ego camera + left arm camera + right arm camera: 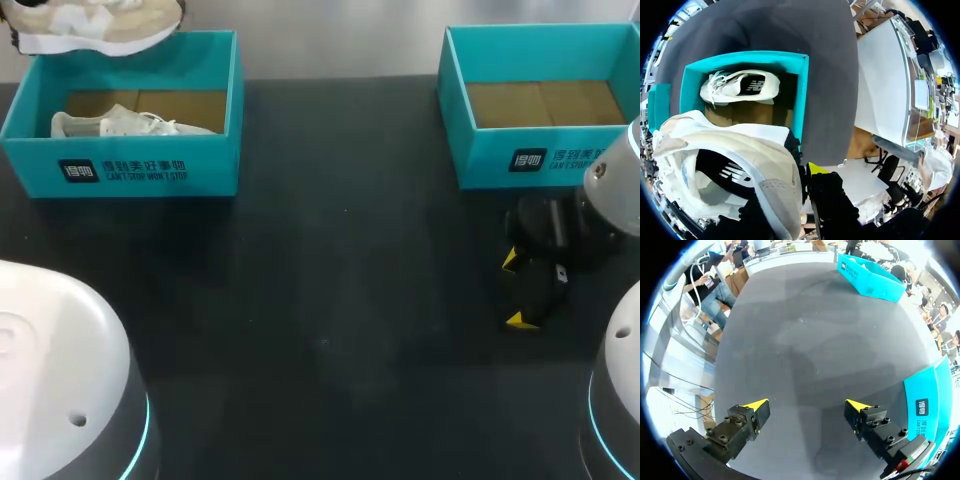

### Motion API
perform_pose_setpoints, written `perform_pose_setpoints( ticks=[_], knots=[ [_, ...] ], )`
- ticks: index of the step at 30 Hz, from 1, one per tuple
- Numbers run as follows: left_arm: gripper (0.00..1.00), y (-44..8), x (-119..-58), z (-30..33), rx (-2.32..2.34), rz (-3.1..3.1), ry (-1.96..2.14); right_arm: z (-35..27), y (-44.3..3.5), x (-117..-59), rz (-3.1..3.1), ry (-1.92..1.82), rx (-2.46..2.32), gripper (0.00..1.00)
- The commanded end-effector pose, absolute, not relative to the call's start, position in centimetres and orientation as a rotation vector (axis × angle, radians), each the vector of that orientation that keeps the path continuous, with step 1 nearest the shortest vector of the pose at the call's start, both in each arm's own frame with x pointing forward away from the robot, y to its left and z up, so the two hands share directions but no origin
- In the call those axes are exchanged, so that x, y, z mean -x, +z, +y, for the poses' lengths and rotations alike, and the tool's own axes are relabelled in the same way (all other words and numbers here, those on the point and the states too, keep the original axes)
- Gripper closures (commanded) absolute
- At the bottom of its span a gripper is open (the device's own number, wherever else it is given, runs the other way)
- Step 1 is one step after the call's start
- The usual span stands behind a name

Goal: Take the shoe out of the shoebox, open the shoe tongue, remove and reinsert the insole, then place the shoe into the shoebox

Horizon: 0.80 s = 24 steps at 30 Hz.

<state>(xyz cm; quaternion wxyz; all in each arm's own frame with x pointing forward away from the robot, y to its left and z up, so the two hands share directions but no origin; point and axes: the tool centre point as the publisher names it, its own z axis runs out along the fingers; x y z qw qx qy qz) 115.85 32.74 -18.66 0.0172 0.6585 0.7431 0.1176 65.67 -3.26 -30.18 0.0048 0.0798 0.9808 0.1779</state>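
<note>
Left wrist view: left fingers are gripping the shoe, holding it above the shoebox. The right fingers are hanging wide open and empty over the counter.

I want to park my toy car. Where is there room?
The table is bare in the middle, between the left box and the empty right box. The left box holds a shoe, a second shoe hangs above it, and the right claw crowds the right side.
</note>
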Motion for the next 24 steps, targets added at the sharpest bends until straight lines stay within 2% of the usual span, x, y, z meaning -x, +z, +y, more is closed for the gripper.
perform_pose_setpoints(
  ticks=[1, 24],
  knots=[
    [1.0, -20.7, -117.8, 31.7, -2.043, 2.339, 0.394, -3.2, -30.3, -65.6, 3.07, 0.553, -0.252, 0.0],
    [1.0, -24.7, -117.6, 30.9, -2.102, 2.325, 0.353, -3.2, -30.3, -65.6, 3.07, 0.553, -0.252, 0.0]
  ],
)
